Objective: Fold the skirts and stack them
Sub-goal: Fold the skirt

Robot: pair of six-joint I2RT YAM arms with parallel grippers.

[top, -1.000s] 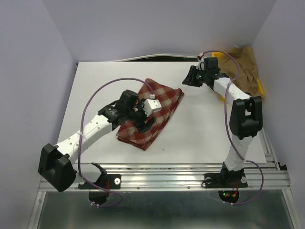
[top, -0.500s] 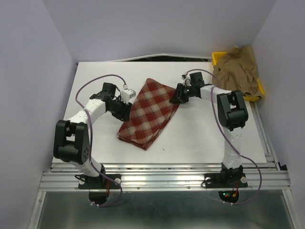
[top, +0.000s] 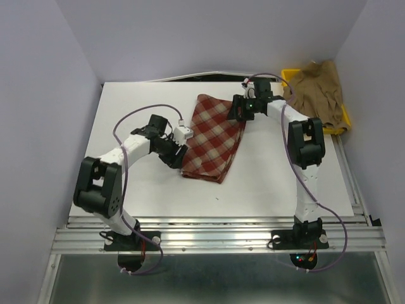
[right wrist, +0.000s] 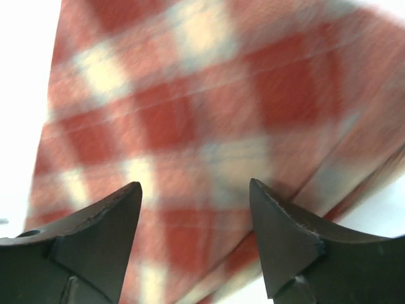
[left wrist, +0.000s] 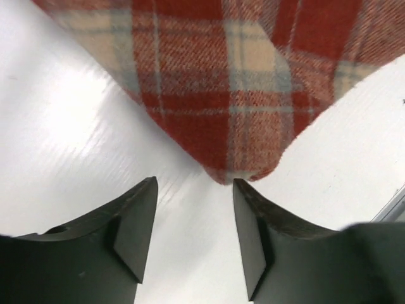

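Observation:
The red-and-cream plaid skirt (top: 212, 138) lies folded flat mid-table. My left gripper (top: 180, 156) sits at its left near corner, open, with nothing between the fingers. In the left wrist view the skirt's corner (left wrist: 235, 166) stops just short of the fingertips (left wrist: 248, 202). My right gripper (top: 236, 111) hovers open over the skirt's far right corner; its wrist view shows plaid cloth (right wrist: 190, 114) below the spread jaws, blurred. The tan-brown skirt (top: 316, 88) lies heaped at the back right.
A yellow tray (top: 343, 118) holds the tan skirt at the table's back right corner. Purple cables loop off both arms. The white table (top: 126, 107) ends at a metal rail (top: 215, 235) along the near edge.
The plaid skirt has swung round, its near end now further right. Both grippers let go and opened; the left moved to the skirt's near corner, the right shifted toward its far corner.

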